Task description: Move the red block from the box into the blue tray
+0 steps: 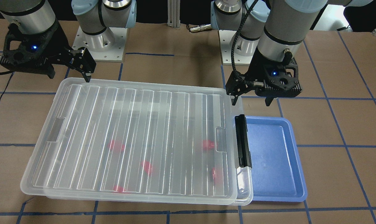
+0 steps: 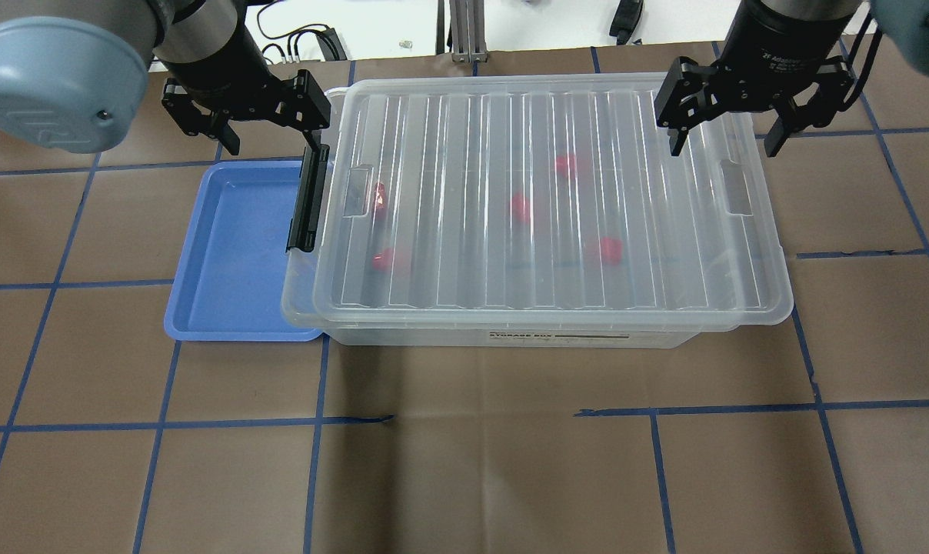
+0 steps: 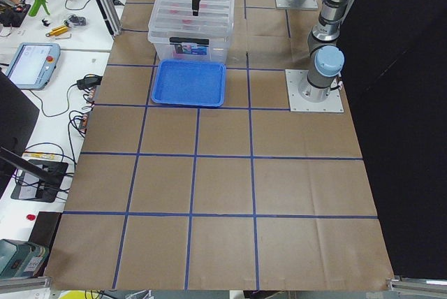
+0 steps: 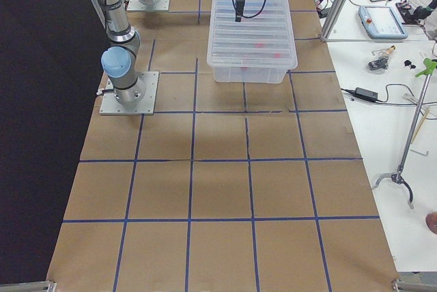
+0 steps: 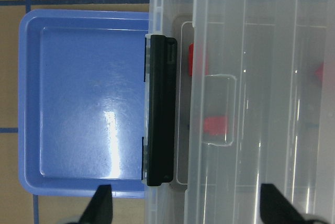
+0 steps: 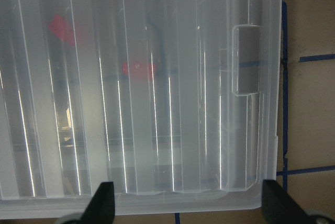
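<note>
In the exterior front-facing view, the box (image 1: 244, 190) is being carried by the tabletop (image 1: 175, 65). Its ribbed lid (image 1: 144, 124) is lying on top, shifted off the latch (image 1: 243, 141) end, so that a strip of rim is being left uncovered. Five red shapes are being shown blurred through the lid. One red block (image 1: 116, 145) is lying near the middle, and all are lying inside the box. The tray (image 1: 275, 155) is being kept just beside the latch end. The left end effector (image 1: 251, 101) is being held open, gripping nothing, above the box corner by the tray. The right end effector (image 1: 69, 74) is being held over the opposite short end.

In the overhead view, both end effectors are being shown with fingers spread wide and nothing between them. A label (image 2: 557, 336) on the box's near wall is being read as "STORAGE BOX", its smaller print being too fine to read.

In the side views, box and tray are being shown small and far off.

In the left wrist view, one block is being seen in the gap between lid edge and latch. In the right wrist view, blocks are being seen through the lid.
</note>
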Tool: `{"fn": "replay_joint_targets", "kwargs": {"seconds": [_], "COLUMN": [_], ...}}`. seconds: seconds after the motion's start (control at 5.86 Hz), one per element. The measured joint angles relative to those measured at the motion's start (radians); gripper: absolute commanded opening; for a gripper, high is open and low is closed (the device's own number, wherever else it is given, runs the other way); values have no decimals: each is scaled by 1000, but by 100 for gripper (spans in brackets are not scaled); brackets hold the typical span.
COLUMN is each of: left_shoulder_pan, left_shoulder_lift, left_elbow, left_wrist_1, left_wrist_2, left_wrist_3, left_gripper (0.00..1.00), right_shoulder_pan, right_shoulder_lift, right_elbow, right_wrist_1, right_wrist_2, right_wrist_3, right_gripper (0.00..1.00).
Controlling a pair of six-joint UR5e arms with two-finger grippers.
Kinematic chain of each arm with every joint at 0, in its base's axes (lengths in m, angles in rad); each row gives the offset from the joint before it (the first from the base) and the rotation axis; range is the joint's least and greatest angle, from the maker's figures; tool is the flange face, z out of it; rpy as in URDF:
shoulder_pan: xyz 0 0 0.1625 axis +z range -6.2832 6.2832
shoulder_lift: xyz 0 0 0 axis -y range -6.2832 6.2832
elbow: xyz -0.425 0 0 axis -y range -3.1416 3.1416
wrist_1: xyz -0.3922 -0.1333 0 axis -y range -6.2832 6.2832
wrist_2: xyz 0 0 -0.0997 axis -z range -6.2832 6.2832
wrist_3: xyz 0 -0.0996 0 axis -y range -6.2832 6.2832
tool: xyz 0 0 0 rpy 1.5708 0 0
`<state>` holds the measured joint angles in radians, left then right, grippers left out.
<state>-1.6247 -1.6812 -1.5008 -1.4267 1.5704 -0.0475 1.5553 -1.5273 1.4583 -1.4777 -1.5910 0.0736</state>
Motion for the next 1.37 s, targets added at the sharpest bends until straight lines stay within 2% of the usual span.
{"fn": "replay_joint_targets", "kwargs": {"seconds": [0.85,1.37], "left_shoulder_pan": [0,1], "left_shoulder_lift": [0,0], "left_elbow": [-2,-3], "left_wrist_1": [3,3], "left_wrist_2": [0,0], "left_wrist_3": [0,0], "left_gripper": [98,98], "right_shoulder_pan": [-22,-192], "right_shoulder_lift": [7,30], "right_elbow": [4,35], "right_wrist_1": [-10,-32], "right_wrist_2": [-10,-8], "right_wrist_3": [-36,-244], "right_gripper": [100,100]}}
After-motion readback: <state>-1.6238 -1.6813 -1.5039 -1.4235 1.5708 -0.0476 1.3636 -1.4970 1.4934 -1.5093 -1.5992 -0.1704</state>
